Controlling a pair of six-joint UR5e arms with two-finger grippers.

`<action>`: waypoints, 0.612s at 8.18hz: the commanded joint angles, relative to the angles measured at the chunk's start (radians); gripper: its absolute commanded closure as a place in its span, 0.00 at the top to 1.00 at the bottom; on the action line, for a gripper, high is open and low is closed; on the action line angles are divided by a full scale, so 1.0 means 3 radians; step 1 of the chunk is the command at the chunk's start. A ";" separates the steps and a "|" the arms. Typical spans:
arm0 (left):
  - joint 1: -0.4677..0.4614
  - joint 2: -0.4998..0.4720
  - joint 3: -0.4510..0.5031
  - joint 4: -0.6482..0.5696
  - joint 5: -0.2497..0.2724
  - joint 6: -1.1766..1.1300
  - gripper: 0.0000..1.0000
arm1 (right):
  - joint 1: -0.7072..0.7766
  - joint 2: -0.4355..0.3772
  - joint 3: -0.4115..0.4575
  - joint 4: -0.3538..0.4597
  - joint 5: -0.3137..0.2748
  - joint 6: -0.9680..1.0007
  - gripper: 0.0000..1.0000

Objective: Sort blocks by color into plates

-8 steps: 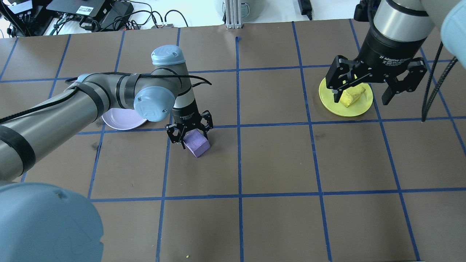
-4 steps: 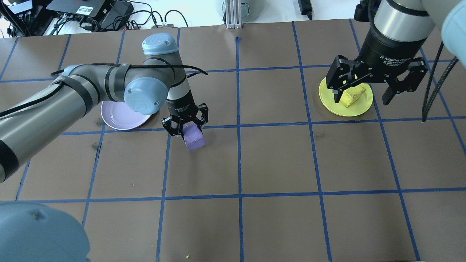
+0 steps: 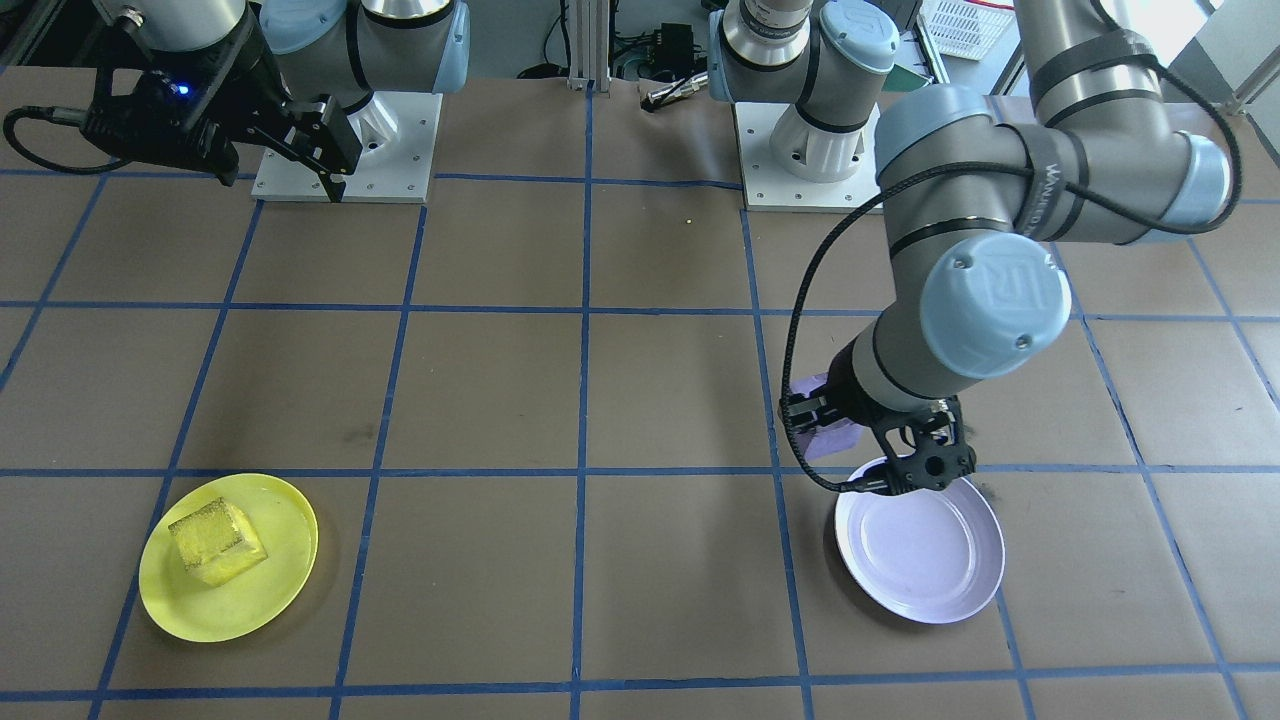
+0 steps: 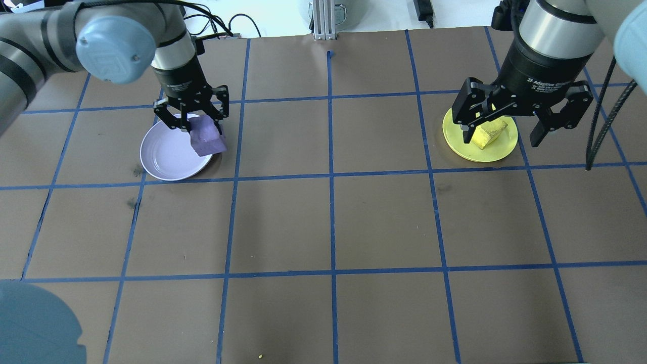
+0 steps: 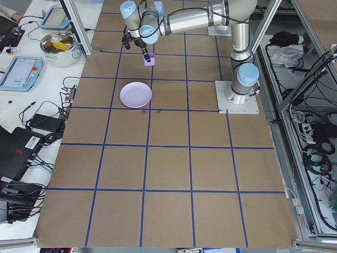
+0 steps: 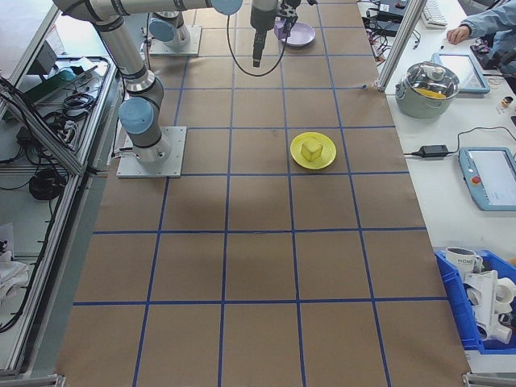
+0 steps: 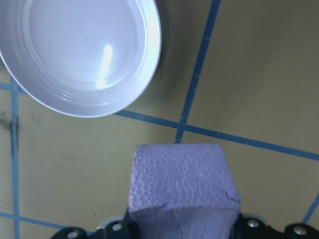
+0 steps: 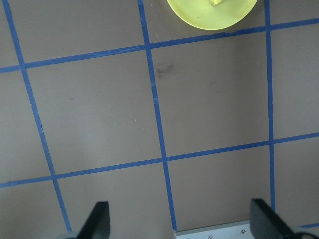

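I have the purple block (image 4: 207, 135) pinched in my left claw (image 4: 194, 121), raised off the counter beside the lavender plate (image 4: 167, 156). The plate's centre lies off to one side, not under the block. My right claw (image 4: 520, 119) hangs wide, empty.

Purple block (image 3: 826, 428) plainly visible (in left claw).

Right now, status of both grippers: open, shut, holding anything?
Left gripper: shut on the purple block, carried beside the lavender plate.
Right gripper: jaws open, empty; yellow block lies on the yellow plate.
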 commanded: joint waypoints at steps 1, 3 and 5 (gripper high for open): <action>0.0449 -0.0094 0.0187 0.0189 0.0162 0.1127 0.00 | 0.0000 0.0003 0.0000 0.0000 0.0008 0.0000 1.00; 0.0604 -0.0267 0.0177 0.0369 0.0162 0.1456 0.00 | 0.0000 0.0008 0.0000 0.0000 0.0003 0.0000 1.00; 0.0609 -0.0523 0.0177 0.0557 0.0156 0.1625 0.00 | 0.0000 0.0008 0.0000 0.0000 0.0003 0.0000 1.00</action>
